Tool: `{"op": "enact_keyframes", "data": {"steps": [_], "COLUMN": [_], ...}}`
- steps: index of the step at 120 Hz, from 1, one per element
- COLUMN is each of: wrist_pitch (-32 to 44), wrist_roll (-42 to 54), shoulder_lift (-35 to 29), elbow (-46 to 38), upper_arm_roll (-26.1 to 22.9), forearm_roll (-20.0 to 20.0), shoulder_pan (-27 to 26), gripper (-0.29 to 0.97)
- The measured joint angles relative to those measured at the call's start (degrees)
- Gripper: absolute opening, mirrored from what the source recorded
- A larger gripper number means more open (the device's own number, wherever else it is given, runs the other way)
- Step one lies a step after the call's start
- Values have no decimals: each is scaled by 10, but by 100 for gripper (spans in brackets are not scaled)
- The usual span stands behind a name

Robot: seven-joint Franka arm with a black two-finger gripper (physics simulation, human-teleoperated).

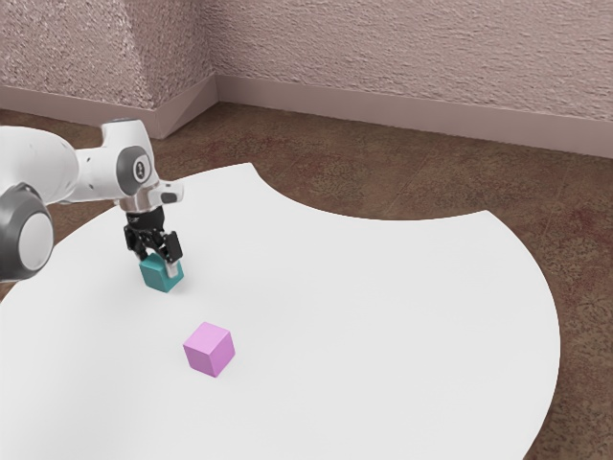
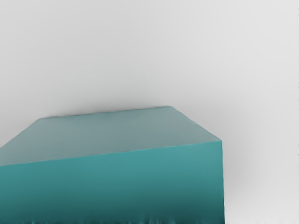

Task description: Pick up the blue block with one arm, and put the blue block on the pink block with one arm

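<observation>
We have our hand (image 1: 161,261) brought down right over the blue block (image 1: 155,278), which is really more teal than blue. The block sits on the white table (image 1: 383,307) in the left part of the exterior view, a little below mid-height. The hand is so close on the block's top that we cannot tell whether it has closed on the block or is only poised around it. The block looks to be resting on the table, not lifted.

In the wrist view the blue block (image 2: 117,172) sits just under the hand, with one flat top face and one side face showing and bare table (image 2: 187,46) beyond it.

The pink block (image 1: 209,348) lies near the blue one, lower in the exterior view and a little toward its right. The two are apart, with open table between them.

We judge the blue block to be a small rigid cube: light, stiff and not fragile. Its smooth flat faces could slip under a weak or off-centre pinch. The best hold is across two opposite side faces, square to them and centred, low enough that it will not tip out when lifted.

As the pink block is about the same size, the blue block must come down level and well centred or it may slide off. The grasp is the step in hand, and the carry and stacking are not yet done.
</observation>
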Motion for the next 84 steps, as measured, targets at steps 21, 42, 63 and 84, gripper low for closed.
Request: {"op": "enact_keyframes", "data": {"steps": [21, 42, 63, 84], "wrist_pitch": [-12, -21, -27, -29], "wrist_roll": [-1, -2, -3, -4], "shoulder_lift": [5, 16, 22, 29], "elbow": [7, 24, 36, 50], "upper_arm_roll": [0, 0, 0, 0], "forearm_roll": [-2, -2, -3, -3], "shoulder_pan": [2, 1, 7, 9], "gripper": [66, 66, 66, 66]}}
